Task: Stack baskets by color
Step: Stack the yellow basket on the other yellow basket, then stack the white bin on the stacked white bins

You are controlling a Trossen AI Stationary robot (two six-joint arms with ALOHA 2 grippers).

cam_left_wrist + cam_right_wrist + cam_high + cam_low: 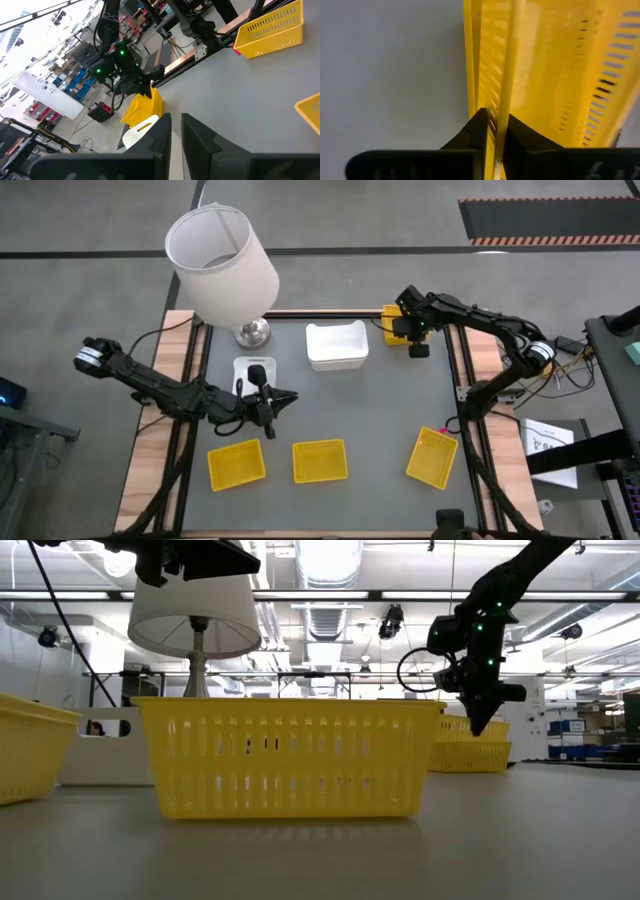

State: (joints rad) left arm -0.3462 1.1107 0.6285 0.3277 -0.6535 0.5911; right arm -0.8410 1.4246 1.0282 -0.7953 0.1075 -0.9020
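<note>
At the table's far right corner my right gripper (417, 347) is shut on a yellow basket (392, 326), which in the low view sits on another yellow basket (470, 756). Three yellow baskets lie along the near edge: left (237, 463), middle (320, 460) and right (432, 457). One white basket (337, 345) rests on its bottom at the far middle. A smaller white one (250, 368) lies beside my left arm. My left gripper (283, 399) hovers left of centre, shut and holding nothing. My right gripper has the yellow basket's side wall, at its rim (506, 97), pinched between its two fingers, one finger inside the basket and one outside. The fingers come steeply from above, pointing down. The basket stays roughly level on the yellow basket beneath it (470, 756).
A large white lampshade (220, 258) on a chrome base (252, 332) stands at the far left corner, close behind my left arm. Wooden strips and dark rails run along both side edges (462, 380). Bare grey tabletop (370, 405) lies between the white baskets and the near yellow row.
</note>
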